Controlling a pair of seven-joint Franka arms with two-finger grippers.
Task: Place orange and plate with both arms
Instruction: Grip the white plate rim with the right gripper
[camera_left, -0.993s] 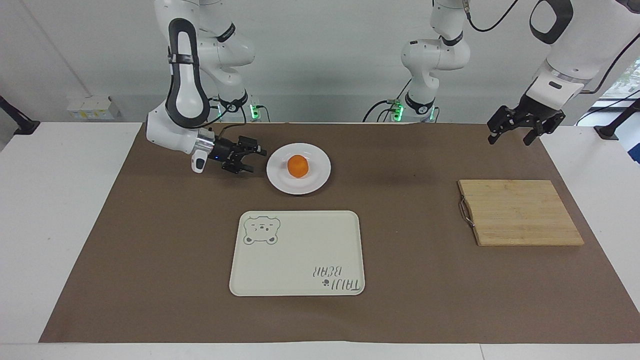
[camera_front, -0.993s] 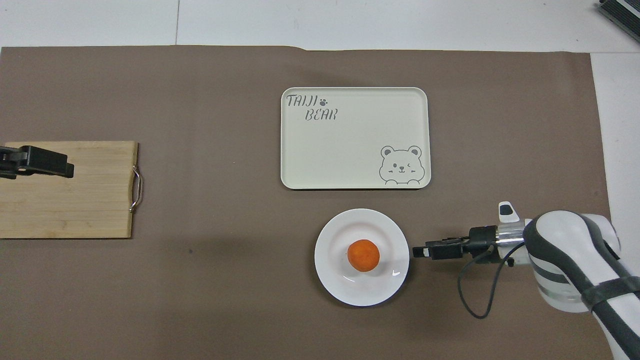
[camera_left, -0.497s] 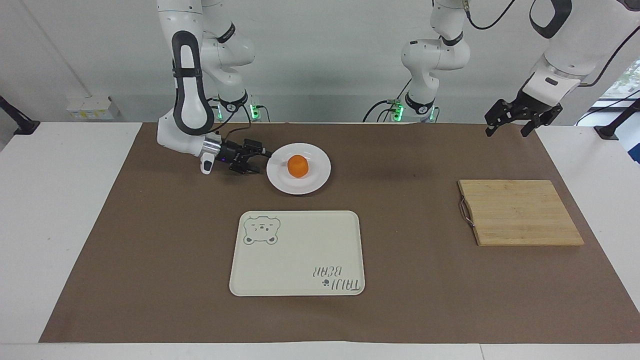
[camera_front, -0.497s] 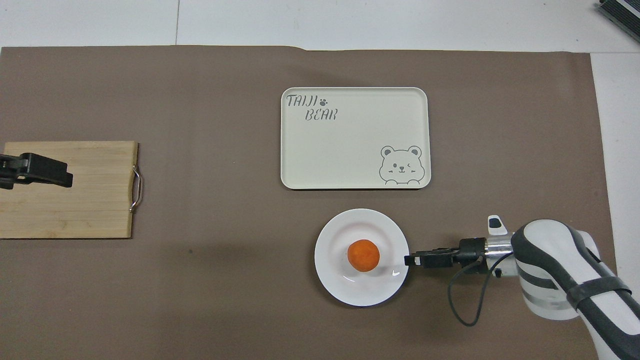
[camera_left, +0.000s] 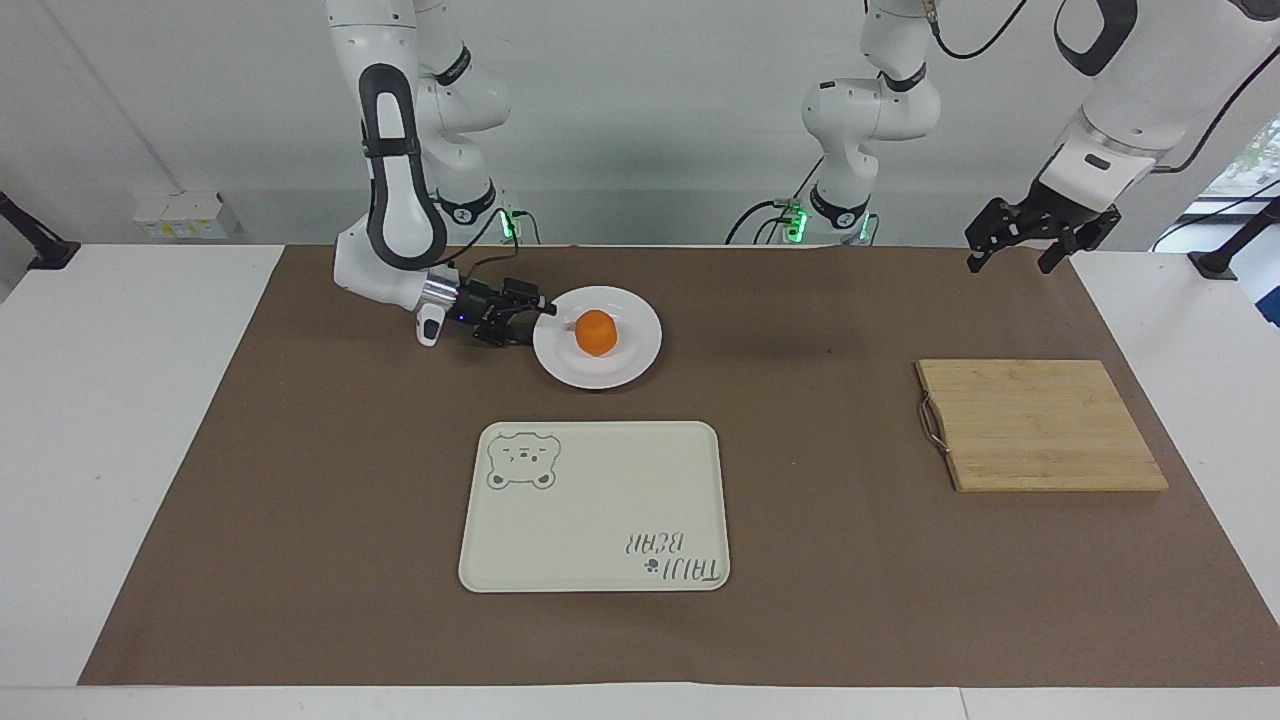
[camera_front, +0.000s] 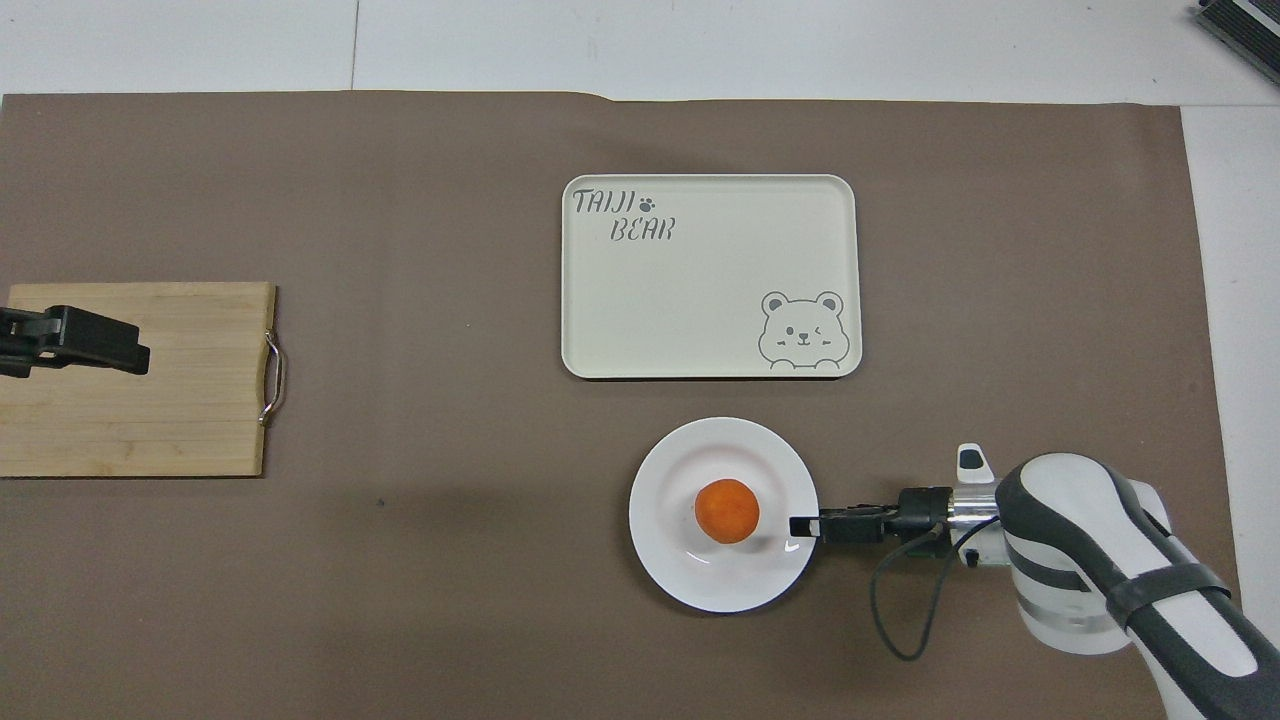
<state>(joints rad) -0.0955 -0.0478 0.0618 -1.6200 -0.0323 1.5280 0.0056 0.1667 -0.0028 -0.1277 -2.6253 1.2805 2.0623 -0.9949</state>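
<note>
**Item: orange and plate.** I find the orange (camera_front: 727, 510) sitting at the centre of the plate (camera_front: 700, 590). The plate rests flat on the surface, at six o'clock from the bear-print tray (camera_front: 710, 280) in the overhead view, which puts it nearer to the robots than the tray. Plate and tray lie close together but apart.

**Governing relation.** In the overhead view the right pincer (camera_front: 800, 525) comes in slanting downward from three o'clock of the plate. Its long axis points toward nine o'clock, on a line that passes through the robots' side of the orange. Its tips are at the plate's rim. The facing view shows the fingers parted, one tip over the rim and the other lower and outside it. I cannot tell whether either tip touches the rim. The pincer holds nothing.

**Other arm.** The left pincer (camera_left: 1008, 266) hangs high at the left arm's end of the surface, open and empty. From above it overlaps the cutting board (camera_left: 1040, 425), well apart from the plate. I judge this arm to be waiting.

**Assessment.** The right arm is by far the nearer one. I judge the step in hand to be a pinch on the plate's rim at three o'clock. The round orange could roll if the plate tips when lifted.
</note>
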